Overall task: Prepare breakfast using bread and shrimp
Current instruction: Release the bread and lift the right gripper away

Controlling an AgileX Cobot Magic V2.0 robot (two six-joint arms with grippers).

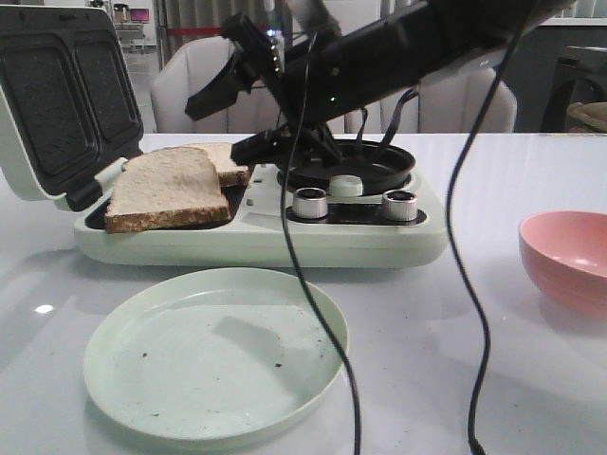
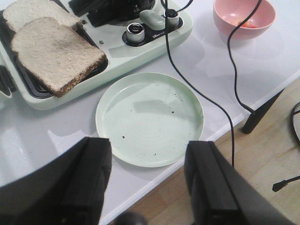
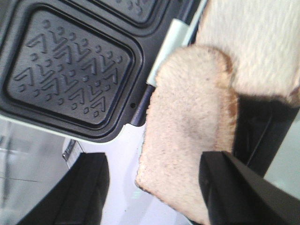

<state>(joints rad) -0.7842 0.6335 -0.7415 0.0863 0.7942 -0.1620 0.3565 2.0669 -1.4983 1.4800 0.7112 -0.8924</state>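
On the white table (image 1: 531, 180), two pale, dark-crusted bread (image 1: 166, 188) slices overlap.

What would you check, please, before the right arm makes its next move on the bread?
1. Sandwich maker lid open: ok.
2. Both bread slices on the lower plates, front one overlapping the rear one: ok, though the front slice overhangs the edge.
3. Right gripper jaws open over the bread, holding nothing: ok.
4. Left gripper open, back above the green plate: ok.
5. Shrimp ready: cannot tell; something orange shows in the pink bowl.
6. Cables off the plate: not ok, one crosses it.
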